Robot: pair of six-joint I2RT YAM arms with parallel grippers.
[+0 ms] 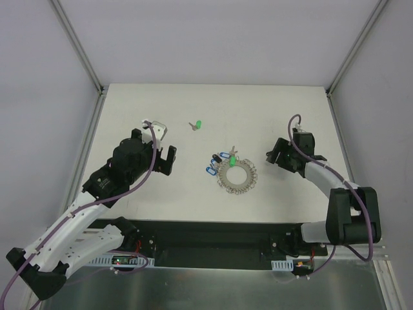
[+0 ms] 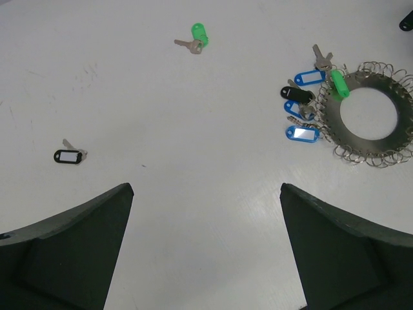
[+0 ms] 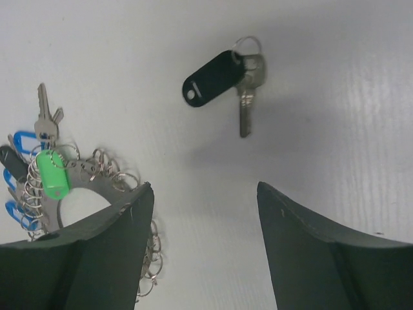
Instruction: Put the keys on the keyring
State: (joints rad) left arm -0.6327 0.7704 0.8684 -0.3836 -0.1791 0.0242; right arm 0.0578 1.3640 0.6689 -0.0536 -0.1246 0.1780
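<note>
The keyring is a silver ring edged with small loops, lying mid-table; it also shows in the left wrist view and the right wrist view. Several keys with blue, black and green heads cluster at its edge. A loose green key lies farther back. A loose black key lies left of my left gripper, which is open and empty. Another black key lies ahead of my right gripper, open and empty beside the ring.
The white table is bounded by grey walls with metal frame posts at the back corners. The arm bases and a black rail sit at the near edge.
</note>
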